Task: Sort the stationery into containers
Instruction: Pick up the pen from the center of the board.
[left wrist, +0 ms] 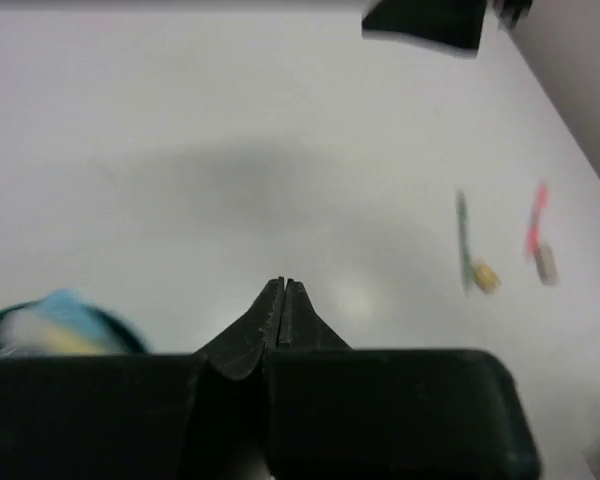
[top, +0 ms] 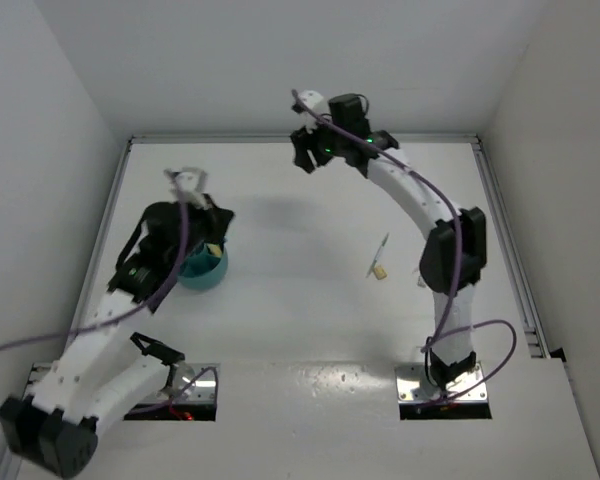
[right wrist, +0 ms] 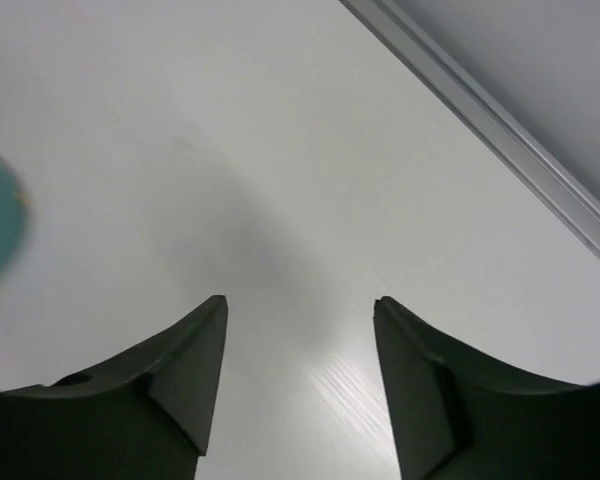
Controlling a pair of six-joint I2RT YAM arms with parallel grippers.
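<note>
Nearest the arm bases, on the left, the round teal plastic holder (top: 194,277) stands on the white table (top: 300,330). Pale blue and yellow pieces of stationery (left wrist: 60,318) already sit inside it; I cannot tell which compartment they are in. The left gripper (left wrist: 282,298) hangs high above the table, beyond and to the right of the holder, its jaws pressed fully together with nothing between them. By that showing, the sorting is partly done.

Further out to the right, well apart from the holder, four loose items are left. One is a thin green pen with a separate yellowish eraser by it; just beside them is a thin pink pen with a separate greyish eraser by it. Both pens lie flat and roughly parallel, long axes running near-to-far, the erasers by their ends toward the arm bases.

Farthest off, the right gripper (right wrist: 300,305) hovers above the table near its back rail, jaws well apart and empty.
</note>
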